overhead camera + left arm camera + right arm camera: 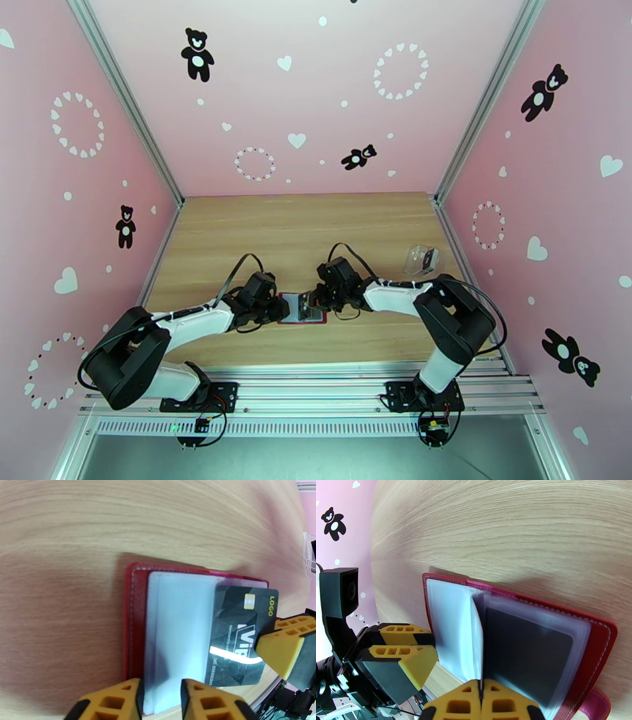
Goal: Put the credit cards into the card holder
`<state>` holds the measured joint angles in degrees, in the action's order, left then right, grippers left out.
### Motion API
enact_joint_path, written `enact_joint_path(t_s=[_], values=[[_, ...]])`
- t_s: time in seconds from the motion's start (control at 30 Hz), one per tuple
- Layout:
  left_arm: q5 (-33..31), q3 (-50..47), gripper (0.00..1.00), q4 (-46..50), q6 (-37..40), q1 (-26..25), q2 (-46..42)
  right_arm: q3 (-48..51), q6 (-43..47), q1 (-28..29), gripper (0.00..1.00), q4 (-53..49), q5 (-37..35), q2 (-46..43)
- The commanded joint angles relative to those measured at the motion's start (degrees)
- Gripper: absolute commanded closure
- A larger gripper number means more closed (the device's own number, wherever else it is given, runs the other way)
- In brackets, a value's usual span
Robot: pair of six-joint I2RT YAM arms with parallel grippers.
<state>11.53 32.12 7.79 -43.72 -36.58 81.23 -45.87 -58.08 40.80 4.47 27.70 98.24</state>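
**Left gripper (161, 693) open over sleeves (177, 630) of card holder (134, 618)**

Left arm (186, 320) and right arm (399, 296) reach inward, low over the table (316, 229). Left wrist view catches the credit card (241, 634) face-on over the open card holder; right wrist view has it edge-on, pinched in the right gripper (480, 689).

— Both arms alike?
— Yes: left arm (182, 320), right arm (395, 296), white shells, black joints, looping black cables (251, 255).
— The end effectors?
— Left end effector (160, 695), right end effector (482, 701): yellow fingers (114, 701), ribbed cut-outs.

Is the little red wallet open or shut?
Open. The card holder lies spread on the table, and its pale sleeves show inside.
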Motion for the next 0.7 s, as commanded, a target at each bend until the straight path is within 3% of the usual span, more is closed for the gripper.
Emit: enact_joint_path(t_s=[0.0, 0.67], values=[[-0.4, 1.1, 0.68, 0.8, 0.9, -0.5, 0.8, -0.3, -0.6, 0.0, 1.00, -0.2, -2.2, 1.7], [-0.4, 0.8, 0.68, 1.0, 0.9, -0.5, 0.2, 1.5, -1.5, -0.5, 1.00, -0.9, -5.2, 0.3]])
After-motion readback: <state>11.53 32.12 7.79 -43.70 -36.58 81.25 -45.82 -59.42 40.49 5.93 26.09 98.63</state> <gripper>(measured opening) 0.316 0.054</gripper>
